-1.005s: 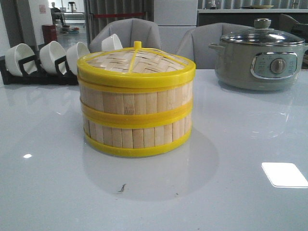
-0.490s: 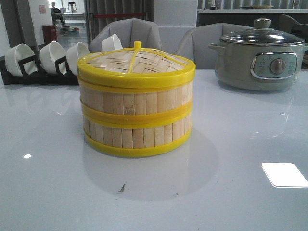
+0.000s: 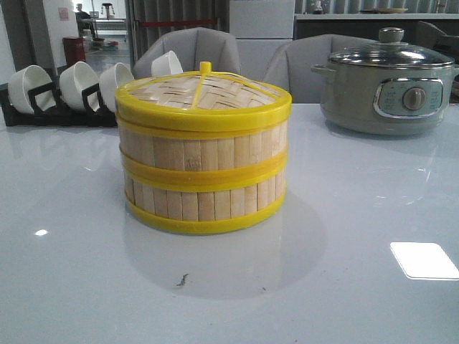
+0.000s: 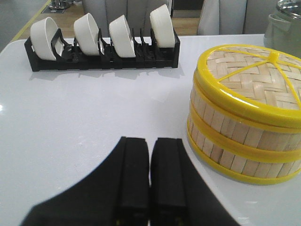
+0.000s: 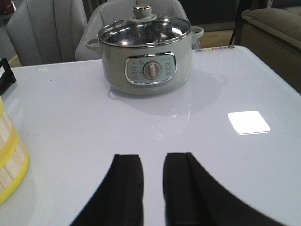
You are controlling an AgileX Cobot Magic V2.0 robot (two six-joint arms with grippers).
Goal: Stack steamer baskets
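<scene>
Front view shows you the steamer baskets (image 3: 203, 172) stacked mid-surface under their lid (image 3: 203, 97), so the job looks done; left fingers (image 4: 149, 175) pressed together, right fingers (image 5: 153, 186) slightly parted, both empty.

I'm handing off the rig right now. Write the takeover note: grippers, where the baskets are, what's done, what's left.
Left gripper: shut, empty, above the table short of the stack.
Right gripper: slightly open, empty, facing the electric pot.
Steamer baskets: upper basket sits squarely on the lower basket mid-table, woven lid on top.
Done: stacking looks complete.
Left: apparently nothing; neither gripper touches the stack.
</scene>
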